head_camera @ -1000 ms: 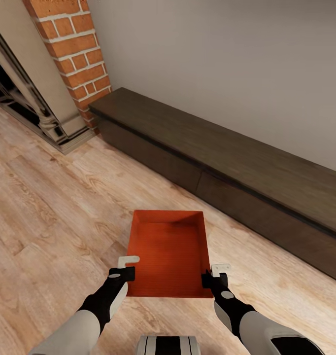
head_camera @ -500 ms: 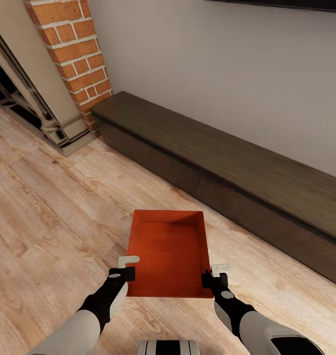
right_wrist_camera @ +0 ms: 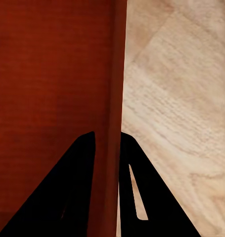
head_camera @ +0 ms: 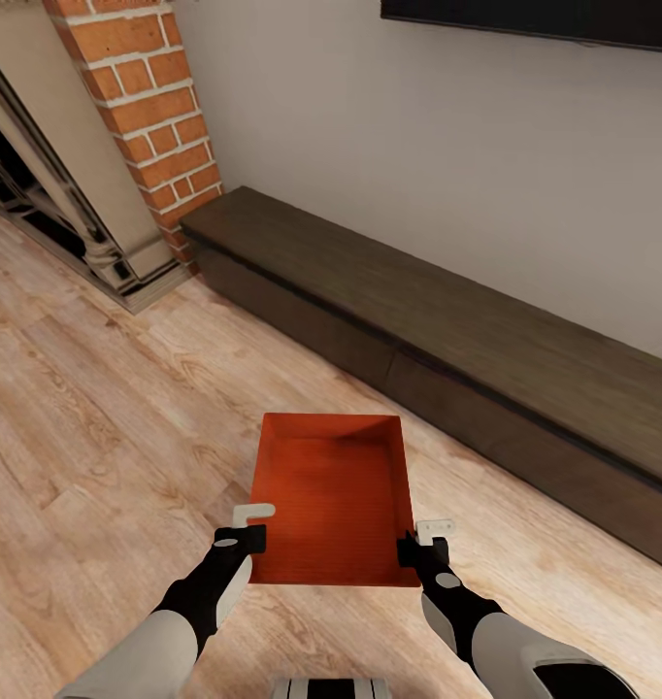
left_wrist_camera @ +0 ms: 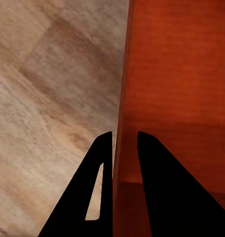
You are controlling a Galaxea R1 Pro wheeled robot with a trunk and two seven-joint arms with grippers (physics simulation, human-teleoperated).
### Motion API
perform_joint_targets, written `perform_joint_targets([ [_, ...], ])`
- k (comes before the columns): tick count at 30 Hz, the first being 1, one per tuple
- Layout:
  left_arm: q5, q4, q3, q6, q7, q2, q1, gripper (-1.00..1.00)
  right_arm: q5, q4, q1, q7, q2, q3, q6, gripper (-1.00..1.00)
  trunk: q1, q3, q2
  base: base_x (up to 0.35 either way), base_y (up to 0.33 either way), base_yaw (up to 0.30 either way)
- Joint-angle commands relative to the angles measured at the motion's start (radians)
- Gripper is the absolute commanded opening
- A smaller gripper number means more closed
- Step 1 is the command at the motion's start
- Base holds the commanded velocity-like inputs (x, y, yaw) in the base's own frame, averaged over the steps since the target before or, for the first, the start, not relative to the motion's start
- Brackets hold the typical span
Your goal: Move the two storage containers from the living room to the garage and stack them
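Around us: a dark cabinet [head_camera: 447, 340] along the wall, brick fireplace [head_camera: 147, 116] beyond.
Grip: our left gripper [head_camera: 251, 525] and right gripper [head_camera: 424, 544] pinched the bin [head_camera: 333, 495] by its side walls.

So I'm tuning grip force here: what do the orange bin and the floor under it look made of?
The storage container looks like thin, rigid matte plastic: uniform orange-red, faint ribbed texture, no gloss. The left gripper and right gripper each pinch a side wall. The floor looks like light satin wood plank with visible grain.
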Motion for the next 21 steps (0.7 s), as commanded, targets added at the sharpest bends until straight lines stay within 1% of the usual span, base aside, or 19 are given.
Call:
perform_joint_targets([
  [1,-0.001,-0.004,-0.009,0.006,0.013,0.001,0.0,-1.0,-0.003,0.003,0.0,-0.007,0.0,-0.006,-0.003,-1.0,-0.004,0.003,0.007,0.0,0.0,0.0],
  [21,-0.001,-0.004,-0.008,0.007,0.013,0.001,0.0,-1.0,-0.001,0.003,0.0,-0.007,-0.001,-0.006,-0.003,-1.0,-0.081,0.065,0.147,0.0,0.0,0.0],
])
